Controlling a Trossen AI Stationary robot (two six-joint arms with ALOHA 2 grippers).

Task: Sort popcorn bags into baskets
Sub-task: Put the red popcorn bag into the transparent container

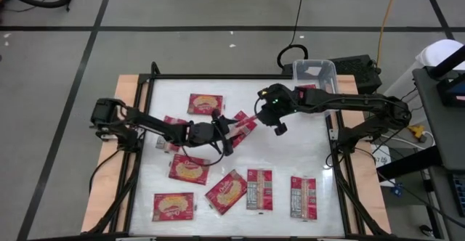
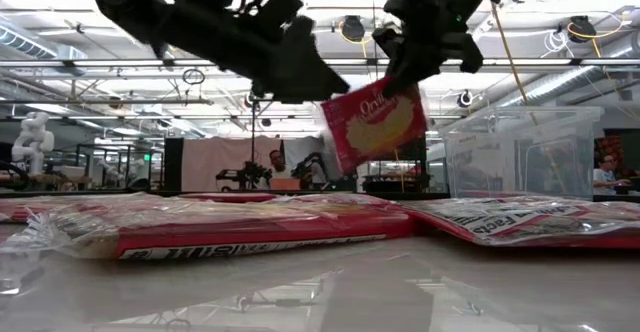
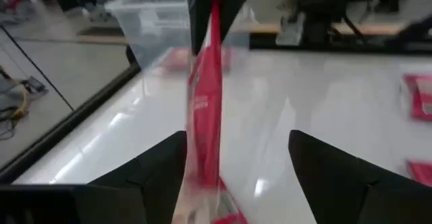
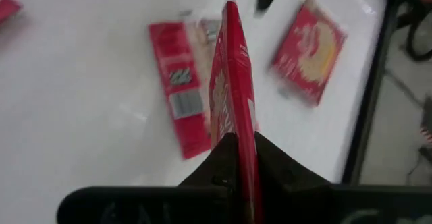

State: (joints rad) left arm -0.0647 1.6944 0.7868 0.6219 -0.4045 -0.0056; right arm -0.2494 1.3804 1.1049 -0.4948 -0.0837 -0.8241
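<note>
Low view: right pincer (image 2: 405,72) pinches a popcorn bag (image 2: 378,124) aloft.

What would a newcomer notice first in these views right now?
A red popcorn bag hanging in mid-air above the table's middle, pinched at its top edge by the right hand. The left hand sits open just beside it. More bags lie flat along the near edge, and the clear basket waits at the far right corner.

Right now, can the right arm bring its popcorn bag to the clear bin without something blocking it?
Probably yes. The right claw is shut on the popcorn bag, lifted off the table. The left claw is open around it, not gripping. The clear bin stands on the right arm's side, with nothing seen between.
</note>
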